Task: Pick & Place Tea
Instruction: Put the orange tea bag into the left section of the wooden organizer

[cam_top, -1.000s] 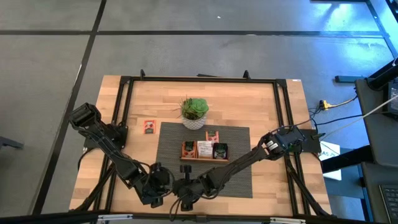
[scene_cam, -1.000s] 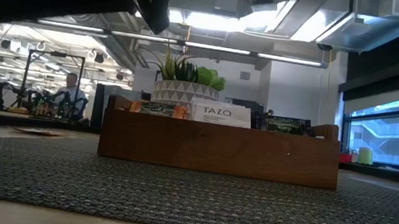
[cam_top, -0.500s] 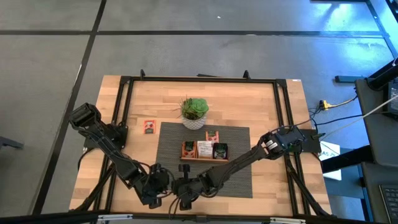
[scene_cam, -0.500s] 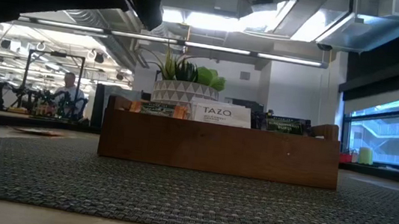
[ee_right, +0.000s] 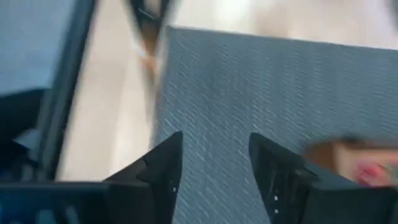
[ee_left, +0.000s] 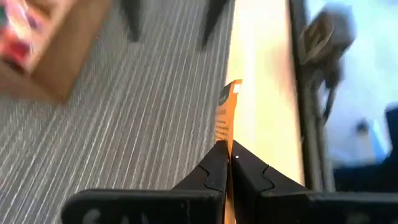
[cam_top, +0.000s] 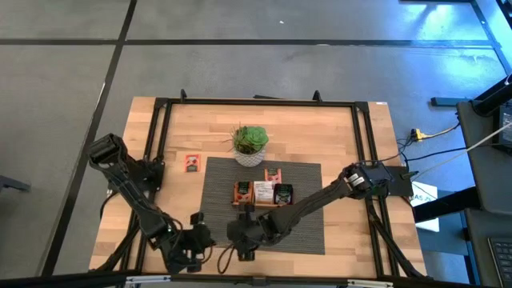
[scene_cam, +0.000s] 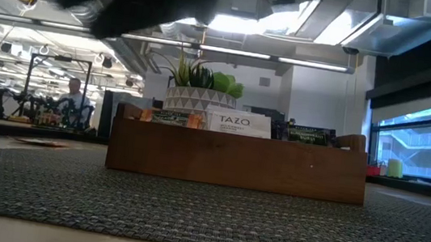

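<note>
My left gripper hovers over the table's near edge, left of the grey mat, shut on one orange tea sachet. My right gripper stands open just to its right, over the mat, with nothing between its fingers. More tea sachets stand upright in the wooden tray at the mat's middle. One sachet lies flat on the bare wood left of the mat. Another lies on the mat behind the tray. My left gripper pinches the orange sachet between its two fingers by the end nearest them. The fingers point toward the table's right side. The sachet stands on edge, sticks out past the fingertips and hangs clear of the table.
A potted plant stands at the mat's far edge, behind the tray. The black frame rails run along the table's sides. Bare wood lies left and right of the mat. In the low view, a person shows far off in the room.
My left gripper has shut on the orange sachet and drawn back a little toward the table's near left. My right gripper has opened, let the sachet go, and moved off a little toward the tray.
</note>
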You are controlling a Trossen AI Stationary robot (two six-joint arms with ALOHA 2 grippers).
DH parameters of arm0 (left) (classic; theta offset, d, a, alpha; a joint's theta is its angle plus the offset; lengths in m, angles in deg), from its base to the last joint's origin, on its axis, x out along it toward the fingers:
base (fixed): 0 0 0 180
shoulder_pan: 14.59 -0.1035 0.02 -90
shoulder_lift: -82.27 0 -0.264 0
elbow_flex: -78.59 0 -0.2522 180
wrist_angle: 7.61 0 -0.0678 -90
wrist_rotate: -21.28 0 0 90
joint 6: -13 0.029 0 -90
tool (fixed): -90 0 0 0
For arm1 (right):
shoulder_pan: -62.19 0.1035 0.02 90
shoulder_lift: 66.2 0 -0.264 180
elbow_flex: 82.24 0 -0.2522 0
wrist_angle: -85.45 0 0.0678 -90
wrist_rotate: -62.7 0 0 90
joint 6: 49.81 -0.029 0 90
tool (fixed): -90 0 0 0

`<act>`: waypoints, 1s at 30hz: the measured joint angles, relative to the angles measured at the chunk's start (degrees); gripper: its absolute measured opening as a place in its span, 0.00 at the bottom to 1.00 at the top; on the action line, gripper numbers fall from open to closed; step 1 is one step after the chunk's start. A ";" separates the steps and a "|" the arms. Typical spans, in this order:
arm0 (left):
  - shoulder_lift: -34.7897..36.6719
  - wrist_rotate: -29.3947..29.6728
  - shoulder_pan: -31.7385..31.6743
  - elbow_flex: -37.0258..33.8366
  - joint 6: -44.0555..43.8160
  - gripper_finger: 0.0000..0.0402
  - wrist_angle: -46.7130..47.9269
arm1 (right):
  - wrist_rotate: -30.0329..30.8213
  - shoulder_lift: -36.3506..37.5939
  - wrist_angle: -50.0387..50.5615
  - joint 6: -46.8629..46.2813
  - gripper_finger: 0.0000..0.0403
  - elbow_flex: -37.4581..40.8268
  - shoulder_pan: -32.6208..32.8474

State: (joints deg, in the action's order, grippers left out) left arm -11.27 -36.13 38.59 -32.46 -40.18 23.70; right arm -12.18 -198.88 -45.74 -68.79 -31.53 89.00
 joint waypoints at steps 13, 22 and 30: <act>0.07 18.89 -0.30 -12.82 23.94 0.01 -46.47 | 11.58 6.43 15.53 -3.71 0.54 0.02 9.32; 0.07 12.50 -2.46 -12.87 42.31 0.01 -53.88 | 19.97 6.99 6.83 1.14 0.54 0.02 12.01; 0.07 11.66 -3.25 -12.87 45.63 0.01 -56.85 | 19.48 6.88 0.57 -0.40 0.53 0.02 10.61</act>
State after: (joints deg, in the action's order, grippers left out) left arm -11.21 -24.47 35.34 -45.33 5.46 -33.15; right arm 7.29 -192.00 -45.17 -69.19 -31.50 99.61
